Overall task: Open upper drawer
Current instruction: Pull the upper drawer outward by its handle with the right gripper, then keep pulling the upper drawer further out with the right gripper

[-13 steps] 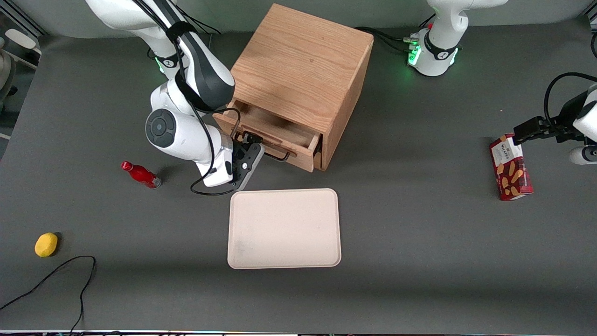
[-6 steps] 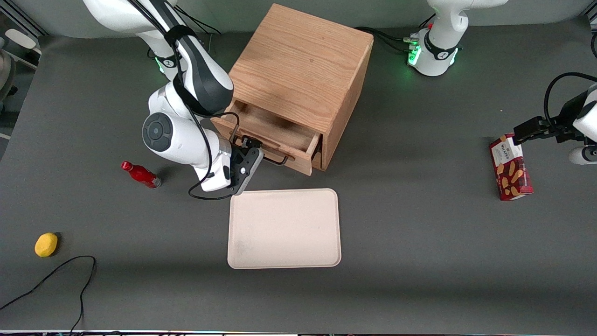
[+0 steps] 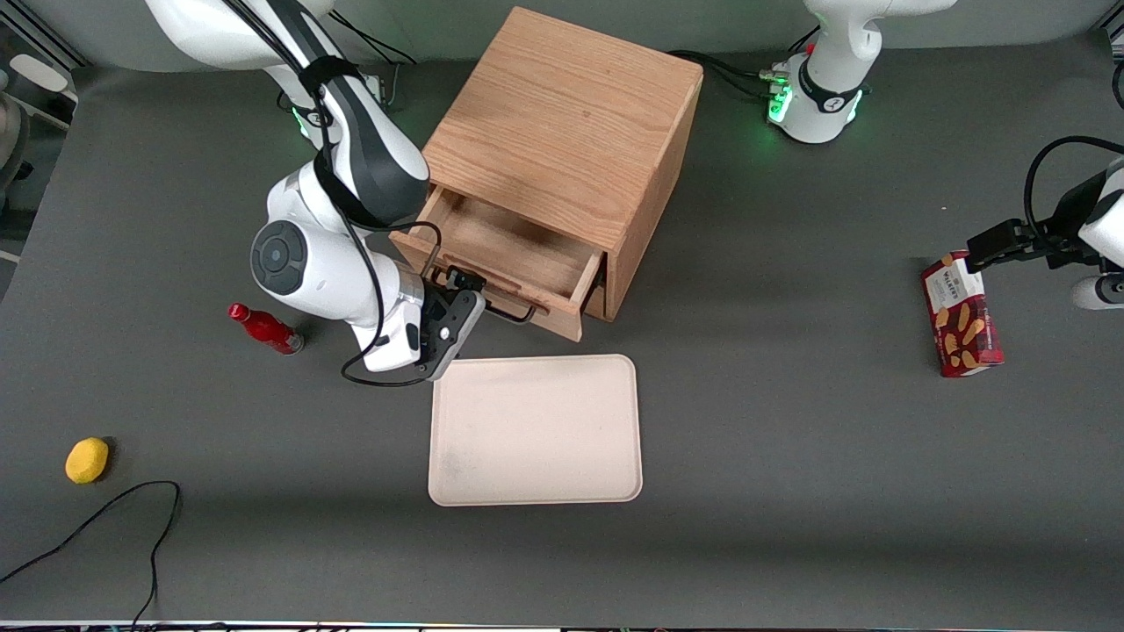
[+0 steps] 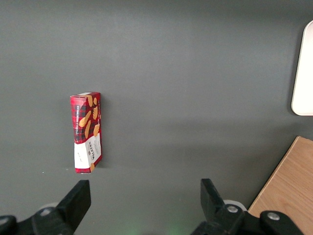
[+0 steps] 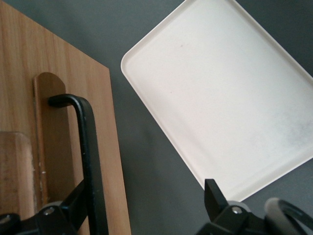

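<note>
Noted a yellow fruit [image 3: 87, 460] and a red bottle [image 3: 263, 327] toward the working arm's end of the table [image 3: 790, 491], both well apart from the work. Found the gripper [image 3: 463, 290] at handle height in front of the cabinet [image 3: 562, 114], jaws apart, with the black bar handle [image 5: 88, 147] standing between them and lying just beside one finger [image 5: 63, 215] rather than clamped. Found the upper drawer [image 3: 509, 254] partly out of the cabinet, its wooden floor showing bare. Judged the pull about half done. Advised drawing straight out along the drawer's own line, since a sideways drag could jam the box or let the unclamped bar slip off the finger. Advised stopping short of the cream tray [image 3: 536, 430], lying near the drawer front and nearer the front camera. Recorded a red biscuit box [image 3: 961, 325] toward the parked arm's end, no concern.
</note>
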{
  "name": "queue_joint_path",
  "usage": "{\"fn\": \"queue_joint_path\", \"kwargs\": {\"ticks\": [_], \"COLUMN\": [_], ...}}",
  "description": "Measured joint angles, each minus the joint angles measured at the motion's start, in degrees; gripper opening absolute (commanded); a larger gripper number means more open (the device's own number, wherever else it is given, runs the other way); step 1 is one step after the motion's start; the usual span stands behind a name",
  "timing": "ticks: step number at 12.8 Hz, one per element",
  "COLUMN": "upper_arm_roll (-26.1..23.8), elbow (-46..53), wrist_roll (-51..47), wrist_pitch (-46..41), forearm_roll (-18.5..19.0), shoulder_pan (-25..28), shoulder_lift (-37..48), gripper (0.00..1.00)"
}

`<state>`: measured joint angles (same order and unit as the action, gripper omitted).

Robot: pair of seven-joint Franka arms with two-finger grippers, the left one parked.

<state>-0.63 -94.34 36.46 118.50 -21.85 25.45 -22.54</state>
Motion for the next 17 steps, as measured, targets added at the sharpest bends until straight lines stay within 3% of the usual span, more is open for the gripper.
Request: {"fn": "queue_joint_path", "kwargs": {"ticks": [17], "upper_arm_roll": [0.07], "elbow": [5.89], "wrist_roll": [1.07], "wrist_pitch": [0.56], "forearm_roll": [0.00], "shoulder_pan": [-3.40], "shoulder_lift": [-4.37], "gripper": [1.00]}}
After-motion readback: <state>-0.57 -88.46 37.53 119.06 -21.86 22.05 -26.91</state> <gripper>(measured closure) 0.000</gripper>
